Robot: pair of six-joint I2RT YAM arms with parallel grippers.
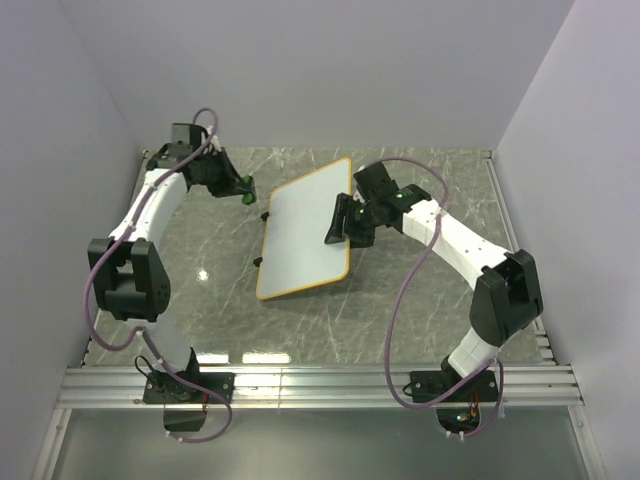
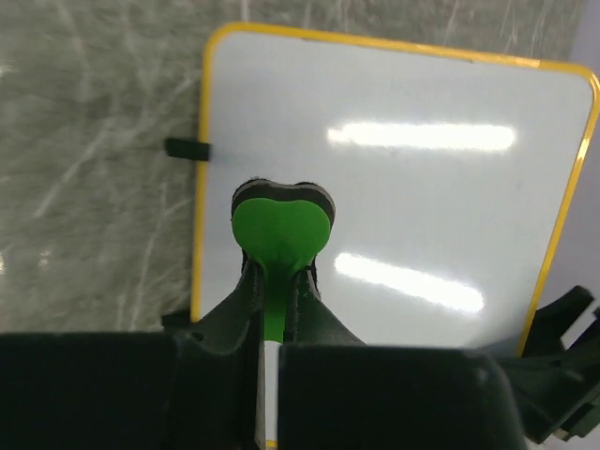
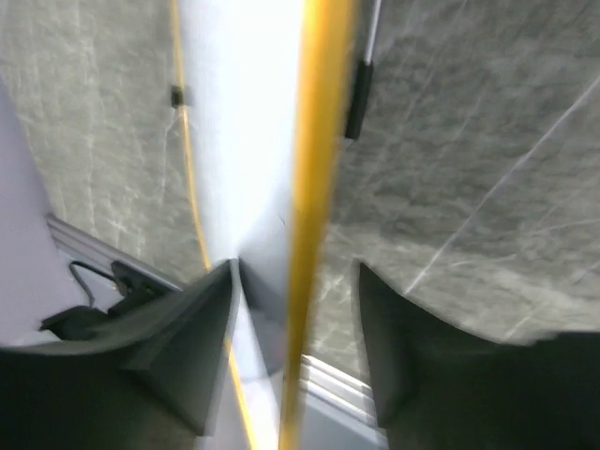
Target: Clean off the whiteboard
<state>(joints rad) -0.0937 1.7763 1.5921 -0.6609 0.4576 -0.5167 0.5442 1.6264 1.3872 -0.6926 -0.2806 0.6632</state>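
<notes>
The whiteboard (image 1: 303,238) lies on the marble table, white with an orange-yellow frame, and no marks show on it. My left gripper (image 1: 238,186) is off its far left corner, shut on the green eraser (image 1: 245,194). In the left wrist view the eraser (image 2: 279,223) is pinched in my left gripper (image 2: 278,274), over the board (image 2: 422,206) near its left edge. My right gripper (image 1: 335,222) is at the board's right edge. In the right wrist view it (image 3: 296,265) is open, with the yellow edge (image 3: 319,141) between its fingers, which stand apart from it.
Small black clips (image 1: 264,215) stick out from the board's left edge, two seen in the left wrist view (image 2: 187,148). A metal rail (image 1: 320,385) runs along the near table edge. Grey walls close in the back and both sides.
</notes>
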